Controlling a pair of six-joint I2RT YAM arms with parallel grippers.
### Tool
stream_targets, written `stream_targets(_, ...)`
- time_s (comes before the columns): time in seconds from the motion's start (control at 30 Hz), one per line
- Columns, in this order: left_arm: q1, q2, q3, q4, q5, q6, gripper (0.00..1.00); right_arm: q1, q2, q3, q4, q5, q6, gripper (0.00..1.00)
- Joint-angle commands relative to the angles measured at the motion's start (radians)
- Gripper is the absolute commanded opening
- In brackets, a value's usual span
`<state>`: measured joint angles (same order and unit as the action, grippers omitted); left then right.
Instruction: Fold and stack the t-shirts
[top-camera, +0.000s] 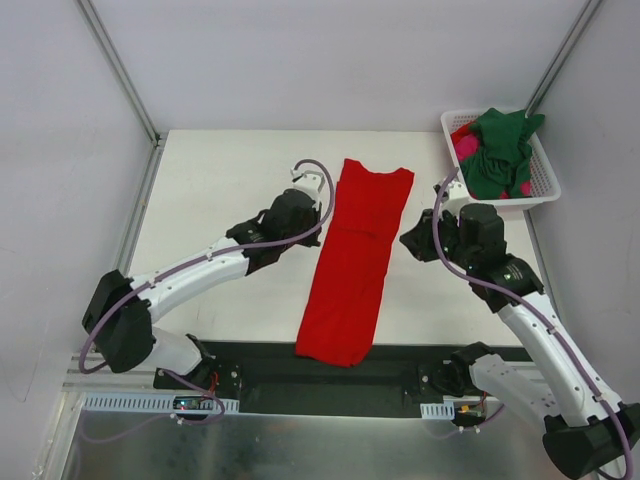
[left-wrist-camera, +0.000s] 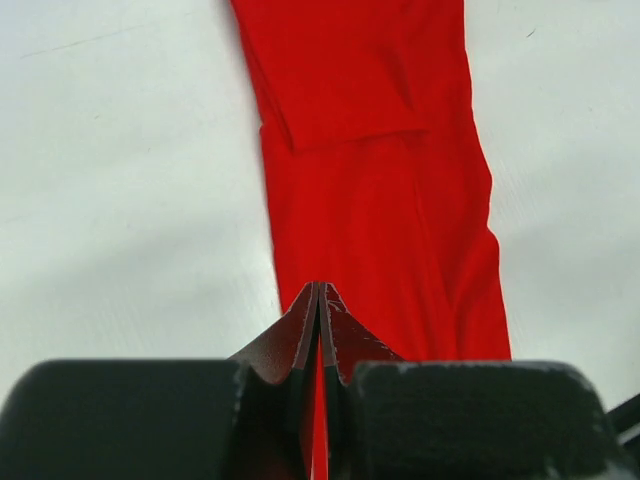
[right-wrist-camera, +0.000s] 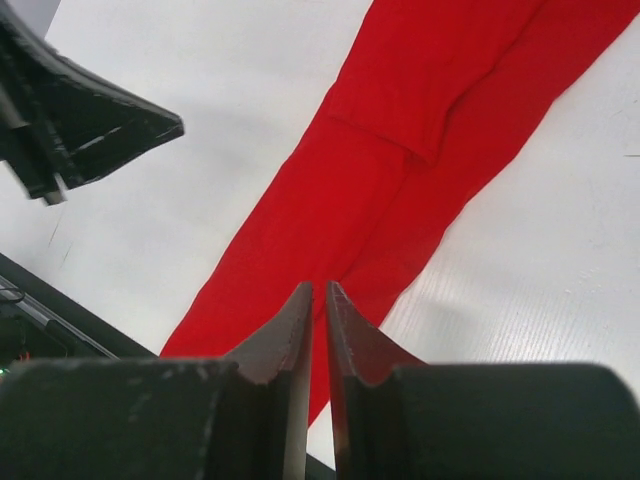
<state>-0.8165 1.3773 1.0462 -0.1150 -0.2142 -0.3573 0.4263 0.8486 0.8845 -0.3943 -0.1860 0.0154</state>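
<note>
Red t-shirt (top-camera: 352, 262): lay flat on the surface (top-camera: 220, 180) as a long, narrow strip with both sides folded inward.
Course of the strip: ran from the far middle of the surface toward the near edge, between the two arms, slanting slightly to the left as it came nearer.
Near end: overlapped the dark strip (top-camera: 270, 362) along the surface's near edge.
Sleeve flap: lay folded over the far part of the shirt, its lower hem showing as a cross-line in both wrist views.
Left tool (left-wrist-camera: 320, 292): clenched, fingers pressed together with nothing gripped; stood at the shirt's left edge, beside its far half. Could not tell whether the tips touched the cloth.
Right tool (right-wrist-camera: 319, 290): drawn almost together, only a thin slit left between the fingers, grasping nothing; stood just beside the shirt's right edge, roughly opposite the left tool.
White basket (top-camera: 548, 180): sat at the far right corner of the surface, well apart from the red shirt.
Dark green t-shirt (top-camera: 500, 150): lay crumpled on top inside the basket, heaped above its rim.
Magenta-pink t-shirt (top-camera: 465, 150): lay bunched in the basket under and beside the green one, mostly hidden.
</note>
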Motion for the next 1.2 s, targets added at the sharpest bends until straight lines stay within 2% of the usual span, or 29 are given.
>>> stream_targets(0.0,0.036,0.116,-0.019,0.247,0.156,0.115,0.00,-0.001,-0.066,0.013,-0.043,0.051,0.005,0.13)
stream_targets(0.07,0.065,0.167,0.003,0.345,0.266,0.124,0.00,0.000,-0.083,0.014,-0.070,0.066,0.003,0.13)
stream_targets(0.17,0.088,0.284,0.078,0.422,0.360,0.127,0.00,0.000,-0.114,0.013,-0.110,0.083,0.008,0.13)
stream_targets(0.33,0.109,0.491,0.288,0.433,0.429,0.164,0.00,0.000,-0.178,-0.001,-0.166,0.117,0.023,0.14)
stream_targets(0.47,0.137,0.643,0.477,0.391,0.476,0.175,0.00,-0.001,-0.221,-0.007,-0.219,0.148,0.032,0.14)
stream_targets(0.57,0.149,0.794,0.685,0.318,0.495,0.193,0.00,-0.001,-0.253,-0.010,-0.248,0.167,0.043,0.15)
stream_targets(0.67,0.157,0.886,0.817,0.223,0.489,0.215,0.00,-0.001,-0.281,-0.013,-0.270,0.178,0.052,0.15)
stream_targets(0.87,0.177,0.931,0.871,0.120,0.472,0.221,0.00,-0.001,-0.295,-0.018,-0.275,0.224,0.052,0.17)
stream_targets(1.17,0.183,0.917,0.801,0.061,0.466,0.221,0.00,-0.001,-0.273,-0.036,-0.241,0.214,0.052,0.17)
